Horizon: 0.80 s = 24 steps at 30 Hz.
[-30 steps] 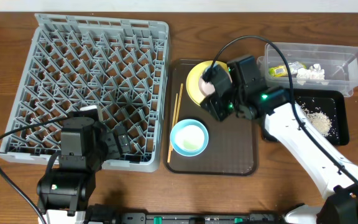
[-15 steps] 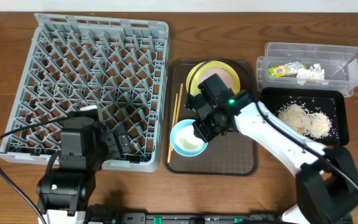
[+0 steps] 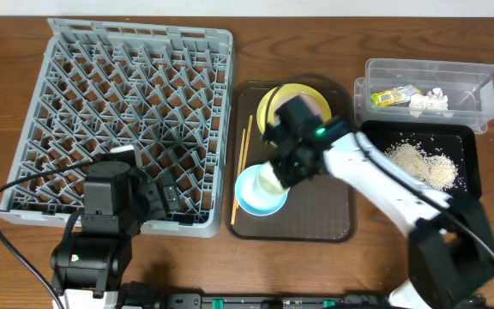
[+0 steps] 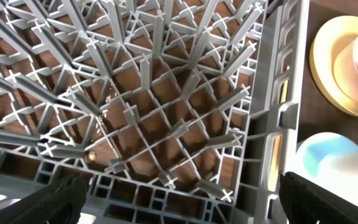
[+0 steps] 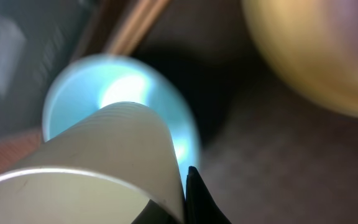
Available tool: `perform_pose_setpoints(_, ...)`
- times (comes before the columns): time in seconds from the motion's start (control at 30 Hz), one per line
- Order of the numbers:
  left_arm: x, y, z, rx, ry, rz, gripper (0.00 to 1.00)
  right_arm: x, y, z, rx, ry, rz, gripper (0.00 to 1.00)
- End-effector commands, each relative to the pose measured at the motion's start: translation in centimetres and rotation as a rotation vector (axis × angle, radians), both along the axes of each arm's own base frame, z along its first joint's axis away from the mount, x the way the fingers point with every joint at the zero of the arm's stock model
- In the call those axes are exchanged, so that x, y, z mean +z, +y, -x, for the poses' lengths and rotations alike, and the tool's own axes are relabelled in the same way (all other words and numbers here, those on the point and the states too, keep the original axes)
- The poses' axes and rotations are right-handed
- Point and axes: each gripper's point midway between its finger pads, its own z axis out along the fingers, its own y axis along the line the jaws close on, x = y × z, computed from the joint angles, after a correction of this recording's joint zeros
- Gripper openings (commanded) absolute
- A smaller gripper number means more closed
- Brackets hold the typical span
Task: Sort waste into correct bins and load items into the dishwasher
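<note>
My right gripper [image 3: 286, 165] is shut on the small cream cup [image 3: 269, 178] and holds it over the light blue bowl [image 3: 251, 201]. In the right wrist view the cup [image 5: 92, 162] fills the lower left with the blue bowl [image 5: 166, 93] under it. The yellow plate [image 3: 273, 101] lies behind on the brown tray, with a pale bowl on it mostly hidden by the arm. Chopsticks [image 3: 243, 163] lie at the tray's left edge. My left gripper [image 4: 179, 208] is open over the grey dish rack's [image 3: 127, 112] near right corner. The rack holds nothing.
The clear tub [image 3: 470, 81] at the back right holds the yellow-green wrapper [image 3: 384, 98] and the white tissue [image 3: 431, 100]. The black tray [image 3: 457, 137] in front of it holds rice crumbs [image 3: 418, 163]. The brown serving tray [image 3: 316, 215] lies between rack and bins.
My right arm has swung left and toward the front, from over the yellow plate to over the blue bowl, and taken hold of the cup there. The left arm has not moved.
</note>
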Motion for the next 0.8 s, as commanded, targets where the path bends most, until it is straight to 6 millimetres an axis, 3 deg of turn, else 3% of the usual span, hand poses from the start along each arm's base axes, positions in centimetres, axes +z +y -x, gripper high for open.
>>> perform_pose_setpoints(0.0,1.5,-1.0,-0.8,-0.004,-0.05,0.072,0.99,7.0,-2.5,-4.2,-0.143,-0.167,-0.099,0.01)
perform_pose_setpoints(0.13,2.7,-2.9,-2.2,-0.028,-0.099,0.205,0.99,9.9,-4.9,-6.5,-0.279,-0.198,-0.236,0.01)
perform_pose_setpoints(0.3,3.3,-7.2,-4.1,-0.115,-0.065,0.47,0.98,12.1,-3.4,-6.7,-0.217,-0.125,-0.492,0.01)
perform_pose_setpoints(0.5,5.2,-13.3,-6.1,-0.33,0.021,0.851,0.98,13.8,-0.5,-5.3,-0.079,-0.013,-0.726,0.01)
perform_pose_setpoints(0.77,7.0,-16.7,-7.9,-0.553,0.109,1.14,0.98,15.8,1.8,-3.8,0.077,0.091,-0.951,0.01)
